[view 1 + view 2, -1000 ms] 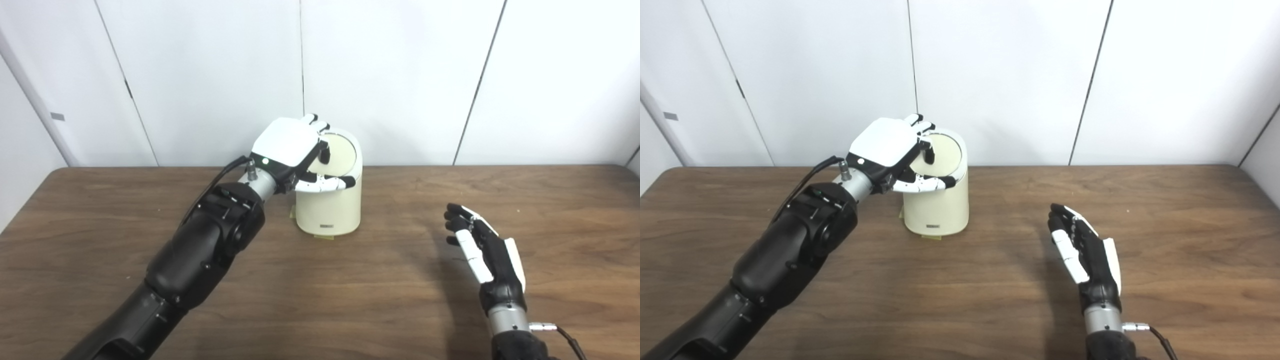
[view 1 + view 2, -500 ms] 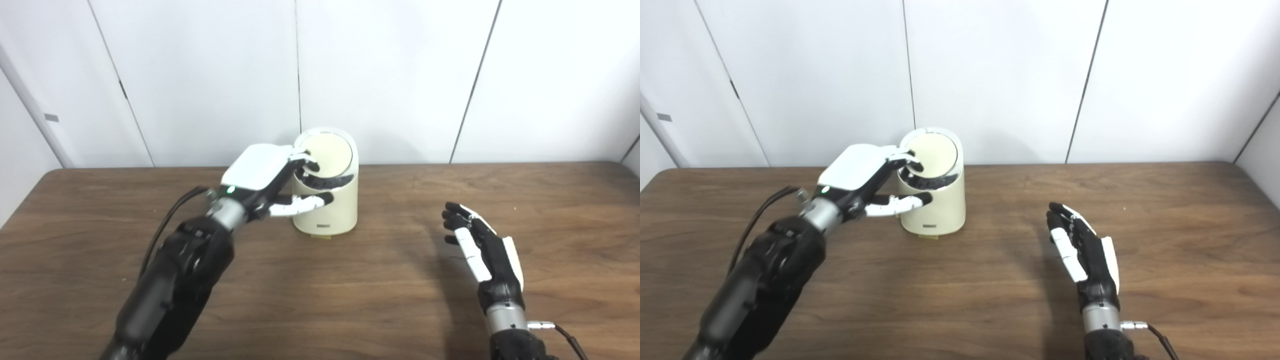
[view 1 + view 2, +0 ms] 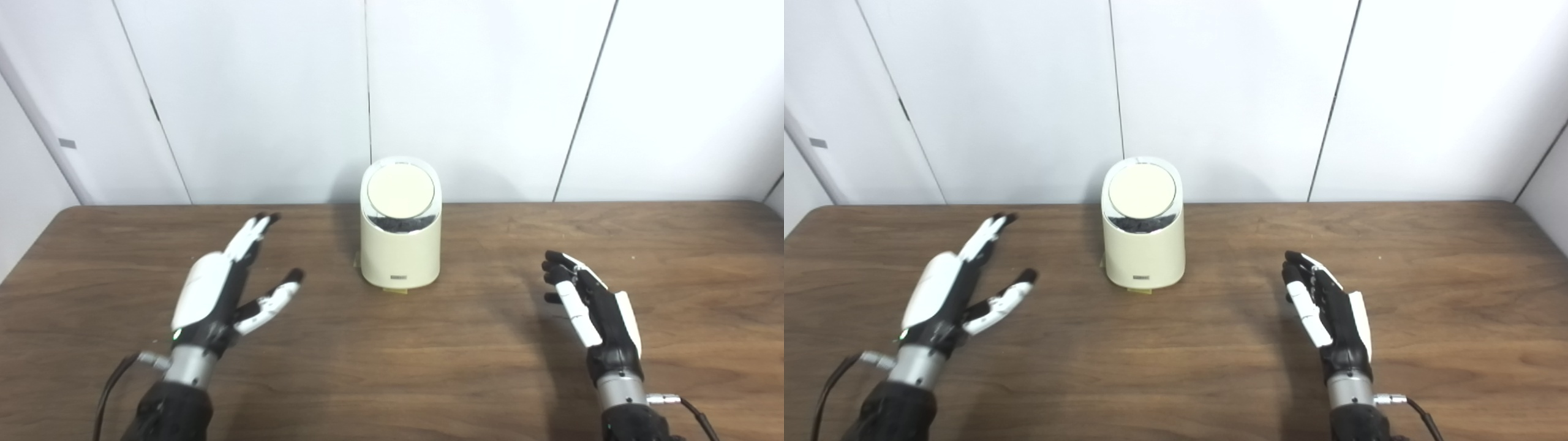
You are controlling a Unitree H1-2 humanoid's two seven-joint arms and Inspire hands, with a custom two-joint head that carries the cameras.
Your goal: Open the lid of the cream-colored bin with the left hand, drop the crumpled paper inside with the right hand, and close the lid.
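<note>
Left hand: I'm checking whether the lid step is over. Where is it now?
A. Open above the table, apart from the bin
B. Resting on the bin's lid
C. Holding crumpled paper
A: the left hand is open with fingers spread, left of the cream-colored bin, touching nothing.

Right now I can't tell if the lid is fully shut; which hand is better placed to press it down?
Probably left. The left hand is open, palm facing right, fingers angled toward the lid, and nearer the bin than the right hand, which stands on edge.
</note>
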